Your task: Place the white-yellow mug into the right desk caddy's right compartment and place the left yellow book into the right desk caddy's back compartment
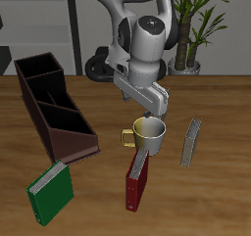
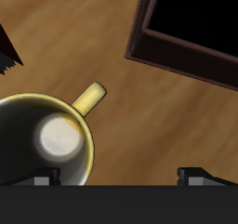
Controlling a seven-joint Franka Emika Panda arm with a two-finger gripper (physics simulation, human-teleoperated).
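While upright, white-yellow mug, yellow handle, glossy interior

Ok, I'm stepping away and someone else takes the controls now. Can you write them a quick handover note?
Gripper: right above the white-yellow mug; the fingers are open, not shut on the rim.
Mug: on the table, between the right desk caddy and the left yellow book, beside the red book.
Yellow book: standing untouched.
Done: nothing placed yet.
Left: mug into the caddy's right compartment, then the book into its back compartment.
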